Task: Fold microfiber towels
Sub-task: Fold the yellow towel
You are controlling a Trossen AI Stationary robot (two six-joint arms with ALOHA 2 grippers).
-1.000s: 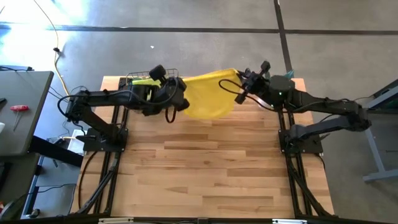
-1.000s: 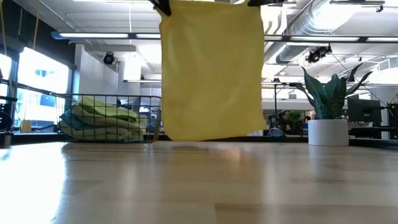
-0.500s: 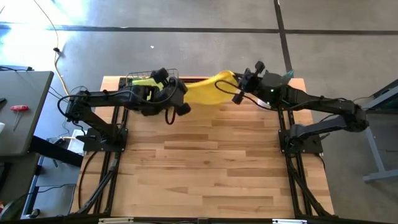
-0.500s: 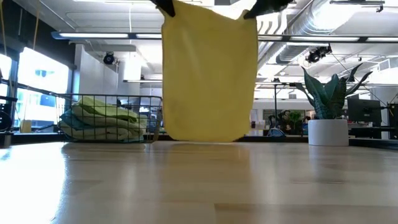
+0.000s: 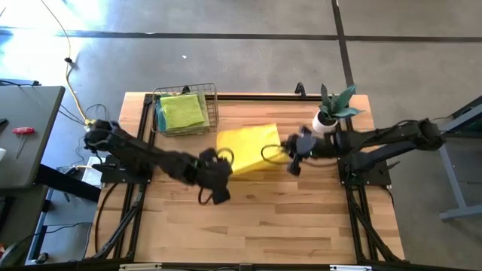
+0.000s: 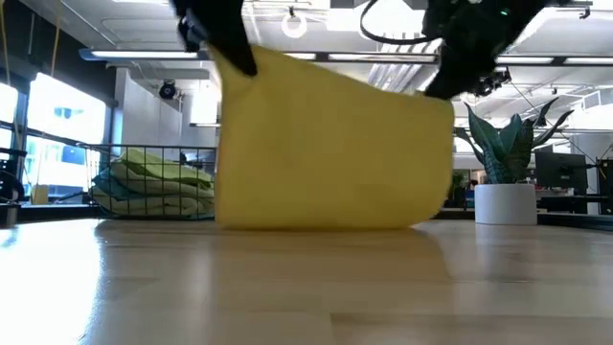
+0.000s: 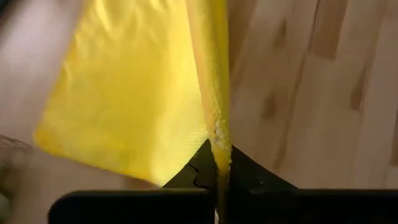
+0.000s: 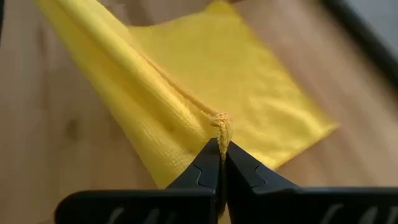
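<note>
Both arms are now reaching out over the middle of the table, away from the far edge where they were holding the yellow towel [image 5: 247, 141] high a second ago — the cloth is coming down with them, its lower edge now resting on the wooden table [image 5: 256, 211] in the low view. The left gripper [image 5: 216, 167] is clenching one top corner of the yellow towel, its fingers pinching the fabric edge tight in the left wrist view. The right gripper [image 5: 294, 150] is gripping the opposite corner the same way, with the cloth bunching to a point between its closed fingers. Between them the yellow towel is hanging as a wide sheet, sloping down from the left gripper's side toward the right. At the far left of the table the wire basket [image 5: 185, 111] is holding more towels [image 5: 183, 111], lime green on top — in the low view they are sitting stacked. A potted plant [image 5: 332, 113] is standing at the far right.
</note>
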